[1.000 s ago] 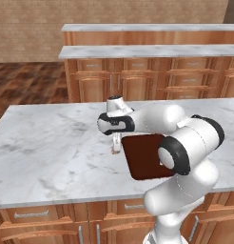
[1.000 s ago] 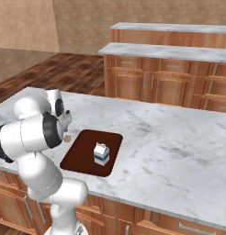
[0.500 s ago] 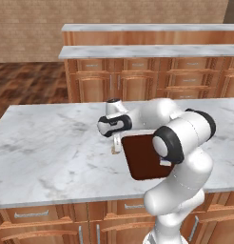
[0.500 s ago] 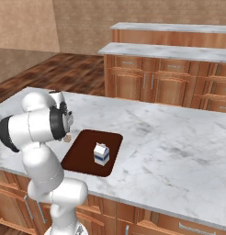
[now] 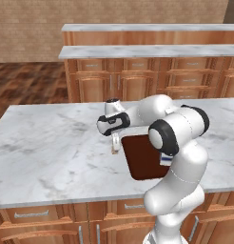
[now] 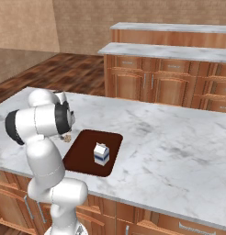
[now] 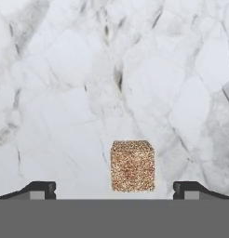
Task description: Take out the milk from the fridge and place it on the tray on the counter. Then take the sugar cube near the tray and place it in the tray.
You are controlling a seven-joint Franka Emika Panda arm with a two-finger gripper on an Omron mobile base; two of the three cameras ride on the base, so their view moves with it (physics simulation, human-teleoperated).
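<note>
Left base view: gripper hangs over the counter, just left of the tray; sugar cube beneath it.
Right base view: milk upright on tray.
Hand view: sugar cube between wide-open, empty fingertips, faces square to them, no long axis.

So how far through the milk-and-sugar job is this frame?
Done: the milk stands upright on the tray. In hand: the open gripper hangs over the sugar cube, which sits on the counter between the fingertips, not gripped. Left: close, lift and set the cube in the tray.
</note>
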